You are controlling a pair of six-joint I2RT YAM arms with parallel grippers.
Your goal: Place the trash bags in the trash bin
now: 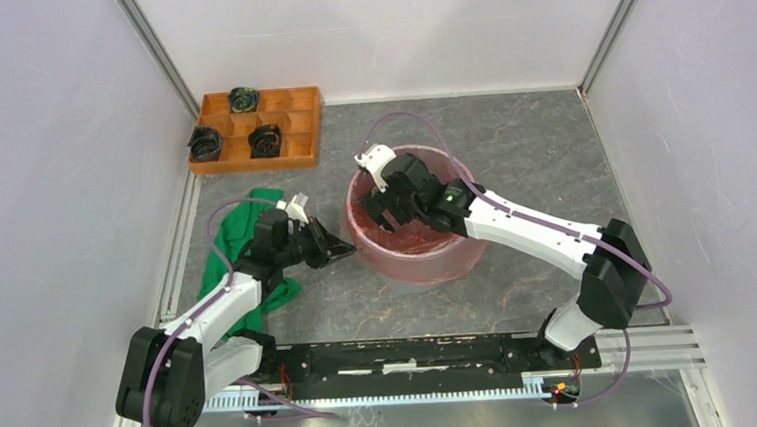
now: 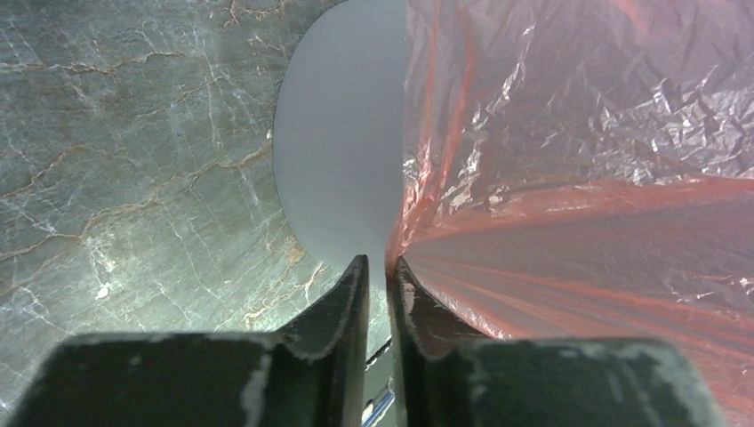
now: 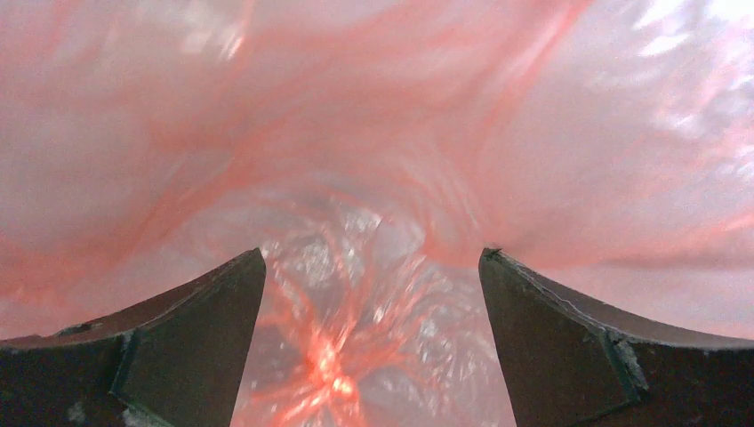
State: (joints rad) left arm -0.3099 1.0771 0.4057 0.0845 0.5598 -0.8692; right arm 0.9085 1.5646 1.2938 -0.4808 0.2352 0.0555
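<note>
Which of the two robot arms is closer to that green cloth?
The left. The left gripper hangs just beside the green cloth, its arm reaching over it; the right gripper is down inside the trash bin, farther off.

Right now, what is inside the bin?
The red bag lines the bin, and the open right gripper reaches into it. The bag hides the bin's floor.

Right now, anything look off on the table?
Green cloth lies crumpled beneath the left arm. The trash bag drapes unevenly over the trash bin: a patch of grey wall is bare.
</note>
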